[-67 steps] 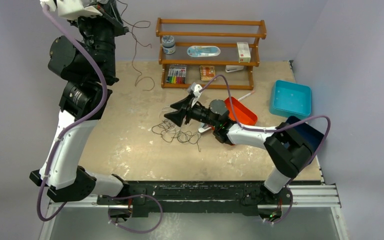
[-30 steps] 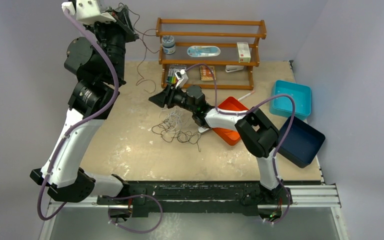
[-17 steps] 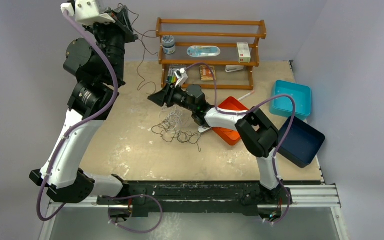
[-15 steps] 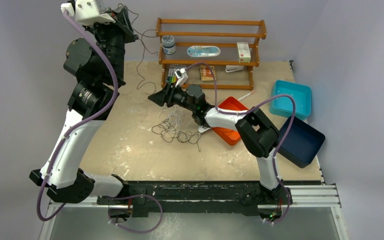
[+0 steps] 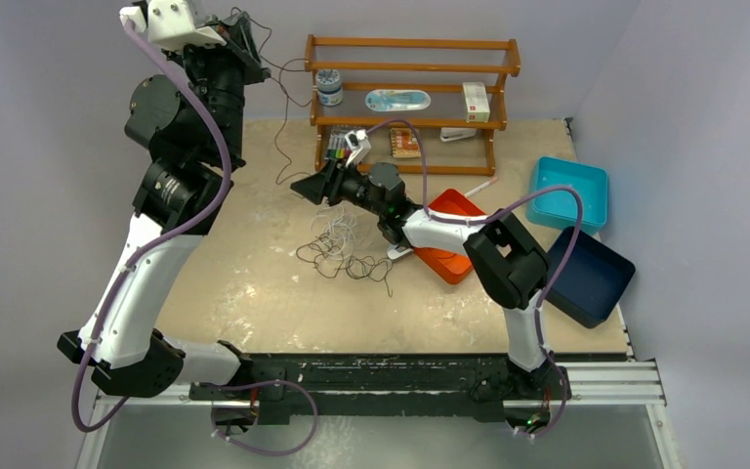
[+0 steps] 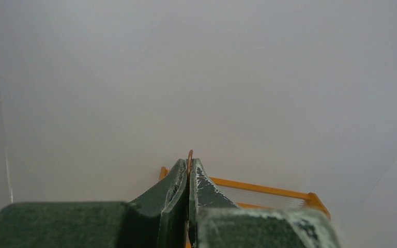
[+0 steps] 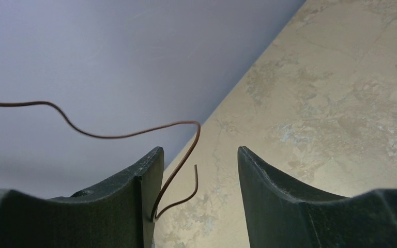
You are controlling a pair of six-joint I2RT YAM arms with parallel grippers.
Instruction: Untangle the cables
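Moved level, leftward and back from above the tangle (image 5: 340, 256), the right hand (image 7: 200, 160) gapes wide beside the brown cable (image 7: 105, 136), which hangs vertically left of the rack from the left hand's (image 6: 188, 166) pinch.

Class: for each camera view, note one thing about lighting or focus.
Top external: soft, even light, faint shadows; the cable tangle is too fine to resolve. Left wrist: mostly blank wall, the left gripper soft at the frame's bottom. Right wrist: the brown cable is crisp; the right gripper blurs near the lens.
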